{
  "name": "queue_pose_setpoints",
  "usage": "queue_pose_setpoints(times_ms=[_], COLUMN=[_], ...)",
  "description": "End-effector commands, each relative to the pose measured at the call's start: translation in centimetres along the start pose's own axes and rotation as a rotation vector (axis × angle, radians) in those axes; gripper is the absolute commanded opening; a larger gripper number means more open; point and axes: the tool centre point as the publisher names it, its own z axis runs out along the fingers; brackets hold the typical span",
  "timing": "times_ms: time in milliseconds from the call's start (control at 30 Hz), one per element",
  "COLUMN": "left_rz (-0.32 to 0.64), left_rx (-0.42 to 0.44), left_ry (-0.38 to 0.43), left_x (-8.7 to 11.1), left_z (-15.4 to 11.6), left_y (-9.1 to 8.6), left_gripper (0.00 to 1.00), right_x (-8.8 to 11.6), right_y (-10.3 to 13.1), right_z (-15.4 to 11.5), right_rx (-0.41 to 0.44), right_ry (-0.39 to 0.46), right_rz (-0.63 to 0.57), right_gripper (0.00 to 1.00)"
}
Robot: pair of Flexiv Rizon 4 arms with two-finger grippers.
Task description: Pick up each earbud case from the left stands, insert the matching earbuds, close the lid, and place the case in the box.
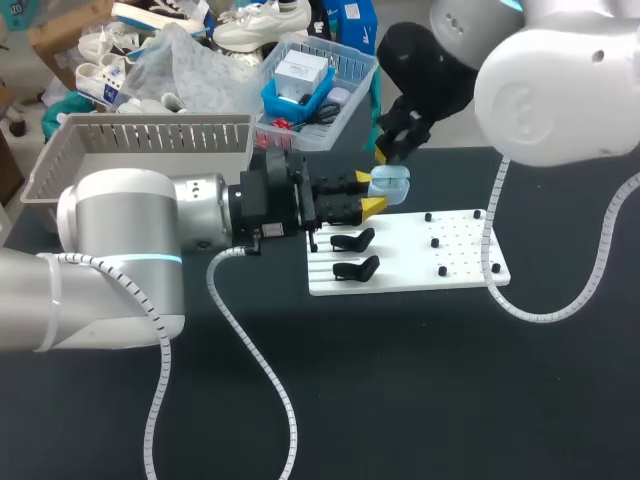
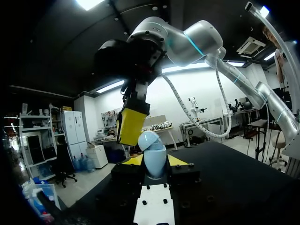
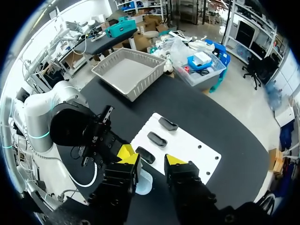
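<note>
The left claw (image 1: 369, 192) clamps the pale-blue earbud case (image 2: 154, 158) by its lower half, just over the white stand board (image 1: 400, 250). It should hold firm and level while the right claw (image 3: 151, 157), fingers apart, works from above, with one yellow finger (image 2: 131, 125) at the lid. A light, straight touch seems best, since the smooth, rounded shell could twist or slip. The lid looks slightly tipped; whether earbuds sit inside I cannot tell. The grey basket (image 1: 150, 135) stands well apart.
</note>
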Motion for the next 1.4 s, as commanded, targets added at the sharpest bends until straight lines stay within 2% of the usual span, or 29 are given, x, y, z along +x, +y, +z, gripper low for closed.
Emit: queue_pose_setpoints(times_ms=[33, 333, 667, 933, 1000, 1033, 1400], left_rz=[0.000, 0.000, 0.000, 0.033, 0.034, 0.034, 0.002], left_rx=[-0.002, -0.002, -0.006, -0.021, -0.024, -0.025, -0.094], left_ry=[0.003, 0.003, 0.000, 0.025, 0.024, 0.024, 0.037], left_x=[0.0, 0.0, -0.1, -0.8, -0.9, -1.0, -0.2], left_z=[0.1, 0.1, -0.2, -2.1, -2.5, -2.7, -7.0], left_y=[0.0, 0.0, 0.1, 1.6, 2.1, 2.3, 4.8], left_gripper=[0.00, 0.00, 0.00, 0.00, 0.00, 0.00, 0.00], right_x=[0.7, 1.6, 4.2, 6.2, 6.7, 7.0, 9.8], right_y=[0.4, 0.9, 0.9, 0.8, 1.0, 1.2, 1.6], right_z=[-0.4, -1.7, -3.8, -4.1, -4.3, -4.4, -4.9], right_rx=[0.006, 0.012, 0.009, -0.017, 0.010, -0.007, -0.049], right_ry=[-0.013, -0.047, -0.135, -0.160, -0.180, -0.191, -0.267], right_rz=[0.000, 0.001, 0.032, 0.055, 0.042, 0.038, -0.006], right_gripper=[0.32, 0.34, 0.35, 0.35, 0.36, 0.38, 0.38])
